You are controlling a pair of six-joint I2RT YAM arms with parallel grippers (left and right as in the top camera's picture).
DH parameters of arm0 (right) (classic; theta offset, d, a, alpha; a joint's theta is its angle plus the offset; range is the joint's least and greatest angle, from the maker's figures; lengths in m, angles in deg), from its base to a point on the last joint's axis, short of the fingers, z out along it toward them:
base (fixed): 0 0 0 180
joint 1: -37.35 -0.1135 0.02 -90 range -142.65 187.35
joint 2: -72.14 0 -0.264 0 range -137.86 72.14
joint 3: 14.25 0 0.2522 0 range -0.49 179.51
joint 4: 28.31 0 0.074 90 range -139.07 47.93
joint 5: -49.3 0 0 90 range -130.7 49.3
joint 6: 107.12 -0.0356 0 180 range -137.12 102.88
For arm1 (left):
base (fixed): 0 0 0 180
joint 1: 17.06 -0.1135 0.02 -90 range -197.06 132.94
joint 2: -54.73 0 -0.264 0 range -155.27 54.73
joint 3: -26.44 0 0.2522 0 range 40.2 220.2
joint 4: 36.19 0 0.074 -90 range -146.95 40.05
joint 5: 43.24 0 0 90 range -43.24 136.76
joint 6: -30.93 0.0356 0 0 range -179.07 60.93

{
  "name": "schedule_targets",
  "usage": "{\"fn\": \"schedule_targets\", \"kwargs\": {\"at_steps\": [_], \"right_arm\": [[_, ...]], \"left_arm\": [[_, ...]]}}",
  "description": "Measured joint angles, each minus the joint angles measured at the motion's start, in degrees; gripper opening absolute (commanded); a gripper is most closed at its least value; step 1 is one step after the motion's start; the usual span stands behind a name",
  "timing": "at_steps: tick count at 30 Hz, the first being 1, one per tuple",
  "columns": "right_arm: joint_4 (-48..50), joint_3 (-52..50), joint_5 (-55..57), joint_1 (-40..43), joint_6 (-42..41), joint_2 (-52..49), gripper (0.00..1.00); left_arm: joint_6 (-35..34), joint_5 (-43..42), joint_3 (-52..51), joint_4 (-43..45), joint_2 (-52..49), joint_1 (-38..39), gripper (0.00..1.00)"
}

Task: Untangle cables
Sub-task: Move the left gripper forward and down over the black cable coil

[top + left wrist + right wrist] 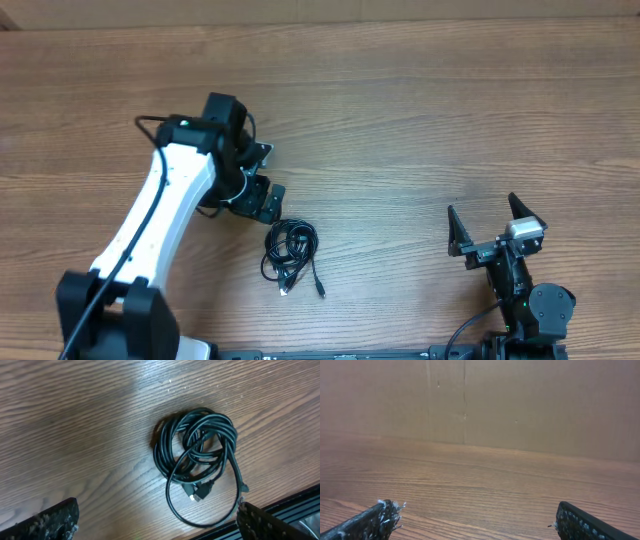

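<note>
Black cables (290, 252): coiled in one bundle on the wooden table (400, 120), plug ends laid at its near edge.
Left gripper (270, 172): jaws held wide apart, nothing gripped, just beside the bundle.
Right gripper (483, 208): jaws spread, empty, well apart.

In the left wrist view, the left fingers (50, 520) are cut off by the lower edge on either side of the cables (192, 457), so only their tips are seen. Within the cables, strands are overlapped and the number of cords cannot be told. From overhead, the plug ends (321, 292) are too small to be identified. The right fingers (370, 522) are likewise cropped by the lower edge.
</note>
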Motion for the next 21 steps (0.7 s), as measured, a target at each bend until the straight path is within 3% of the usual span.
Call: {"fn": "schedule_targets", "kwargs": {"at_steps": [21], "right_arm": [[0.0, 0.0, 0.0, 0.0, 0.0, 0.0, 1.0]], "left_arm": [[-17.1, 7.9, -18.6, 20.7, -3.6, 5.6, 1.0]]}}
